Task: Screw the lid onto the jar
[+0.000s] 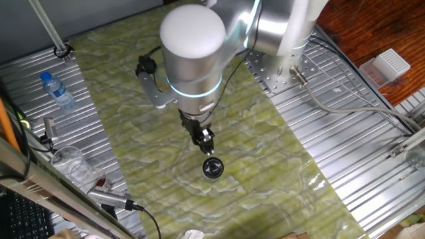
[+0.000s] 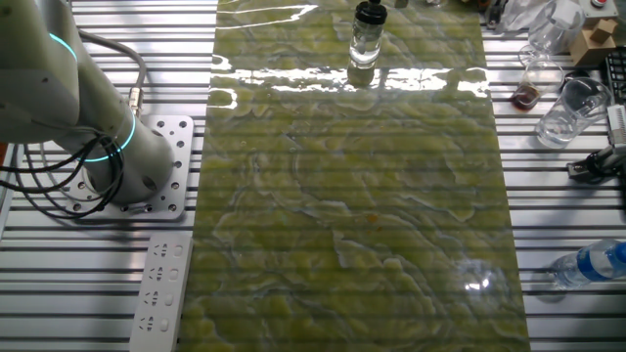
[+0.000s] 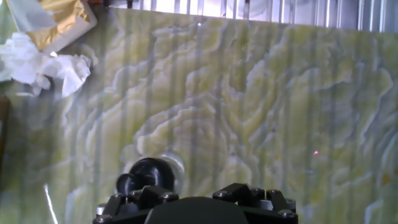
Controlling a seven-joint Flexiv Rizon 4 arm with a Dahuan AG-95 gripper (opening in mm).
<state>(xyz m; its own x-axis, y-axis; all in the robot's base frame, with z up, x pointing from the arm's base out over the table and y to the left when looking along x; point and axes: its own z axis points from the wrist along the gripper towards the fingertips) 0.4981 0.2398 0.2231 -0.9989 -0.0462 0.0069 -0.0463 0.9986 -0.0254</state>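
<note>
The jar (image 2: 366,41), small with a clear body, stands upright on the green marbled mat at its far end in the other fixed view. The black lid (image 2: 370,14) sits on top of it. From above, the lid (image 1: 212,167) shows as a black ring with a greyish centre. My gripper (image 1: 204,139) hangs just above and a little behind the jar, apart from it and holding nothing I can see. Its fingers are too small and dark to show a gap. In the hand view the lidded jar (image 3: 148,177) sits at lower left, beside the gripper body.
A water bottle with a blue cap (image 1: 58,89) and a clear plastic cup (image 1: 70,159) lie on the metal slats left of the mat. Crumpled tissue (image 3: 40,65) and gold foil (image 3: 59,17) lie near the mat's corner. A white power strip (image 2: 161,288) lies by the arm's base.
</note>
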